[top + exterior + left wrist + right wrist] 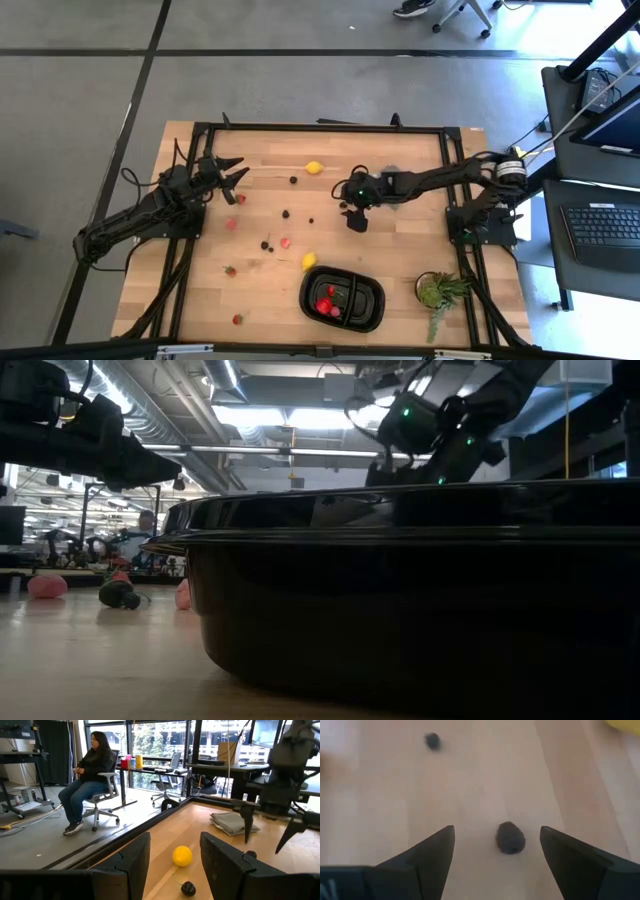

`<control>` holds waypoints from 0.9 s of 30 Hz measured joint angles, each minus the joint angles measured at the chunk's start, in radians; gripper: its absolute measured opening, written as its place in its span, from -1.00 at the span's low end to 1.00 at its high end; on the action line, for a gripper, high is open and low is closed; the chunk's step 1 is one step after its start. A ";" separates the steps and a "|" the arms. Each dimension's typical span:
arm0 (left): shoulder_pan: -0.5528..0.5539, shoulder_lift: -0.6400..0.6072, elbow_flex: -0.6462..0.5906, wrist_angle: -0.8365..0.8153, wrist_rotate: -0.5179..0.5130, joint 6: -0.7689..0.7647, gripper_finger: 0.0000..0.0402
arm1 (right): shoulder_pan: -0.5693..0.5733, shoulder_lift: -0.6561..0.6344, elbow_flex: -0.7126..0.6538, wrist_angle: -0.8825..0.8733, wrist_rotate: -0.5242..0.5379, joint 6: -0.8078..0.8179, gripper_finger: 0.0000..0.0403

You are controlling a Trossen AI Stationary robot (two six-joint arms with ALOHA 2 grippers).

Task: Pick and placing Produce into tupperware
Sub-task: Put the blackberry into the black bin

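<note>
The black tray (342, 298) lies near the table's near edge with red pieces (327, 303) in it; it fills the low view (420, 600). Two lemons (314, 168) (310, 261), red bits (285, 242) and dark berries (286, 213) are scattered over the wood. My right gripper (355, 217) hangs open at mid-table, pointing down; in its wrist view (496, 828) a dark berry (510, 837) lies on the table between the fingers, untouched. My left gripper (228, 176) is open above the table's left side, facing the far lemon (182, 855).
A potted plant (440, 291) stands right of the tray. A grey cloth (392, 176) lies under my right arm. A black frame (320, 127) borders the table. A person sits on a chair (92, 775) beyond the table. Bare wood lies between the tray and the berries.
</note>
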 joint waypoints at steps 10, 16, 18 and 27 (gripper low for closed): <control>0.000 0.000 0.000 0.000 0.000 0.000 -0.18 | -0.007 0.086 0.000 0.022 0.016 0.002 0.46; 0.000 0.000 0.000 0.000 0.000 0.000 -0.18 | -0.007 0.090 0.000 0.025 0.016 0.003 0.46; 0.000 0.000 0.000 0.000 0.000 0.000 -0.18 | -0.007 0.090 0.000 0.030 0.016 0.007 0.46; 0.000 0.000 0.000 0.000 0.000 0.000 -0.18 | -0.007 0.090 0.000 0.037 0.016 0.034 0.45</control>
